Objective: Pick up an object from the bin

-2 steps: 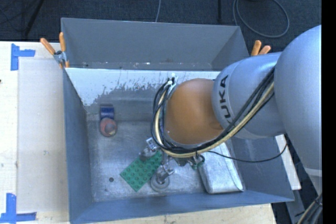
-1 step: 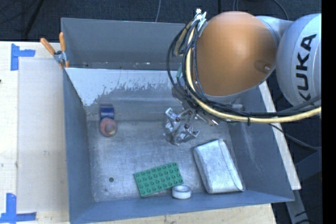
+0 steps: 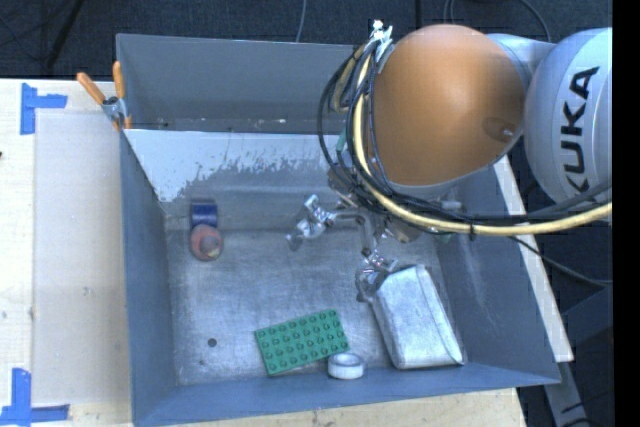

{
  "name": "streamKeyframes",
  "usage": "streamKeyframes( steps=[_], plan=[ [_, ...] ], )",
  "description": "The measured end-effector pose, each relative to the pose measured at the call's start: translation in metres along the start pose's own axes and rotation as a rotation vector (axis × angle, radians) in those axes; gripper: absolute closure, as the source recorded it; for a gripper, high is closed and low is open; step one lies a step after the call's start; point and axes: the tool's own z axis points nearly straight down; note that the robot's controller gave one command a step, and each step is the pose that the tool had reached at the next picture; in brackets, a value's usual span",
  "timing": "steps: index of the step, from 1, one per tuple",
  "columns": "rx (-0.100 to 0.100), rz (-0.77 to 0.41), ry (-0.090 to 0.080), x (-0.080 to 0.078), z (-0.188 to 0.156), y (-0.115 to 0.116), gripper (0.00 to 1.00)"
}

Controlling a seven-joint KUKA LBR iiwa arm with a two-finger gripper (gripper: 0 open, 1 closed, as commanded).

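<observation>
The tool hangs near the bin's centre, fingers spread and empty — ready to close on something. Nearest is the silvery block at 4 o'clock, just beside one fingertip; the green studded plate lies flat at 6 o'clock.

My orange cover hides the bin floor just behind the fingers. I can't tell what the tiny dark speck well left of them is.
</observation>
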Motion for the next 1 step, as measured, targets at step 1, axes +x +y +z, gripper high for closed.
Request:
streamKeyframes(
  steps=[1],
  plan=[
    [-0.006, -0.274, 0.007, 0.0368, 0.1273, 0.0052, 0.0]
  ],
)
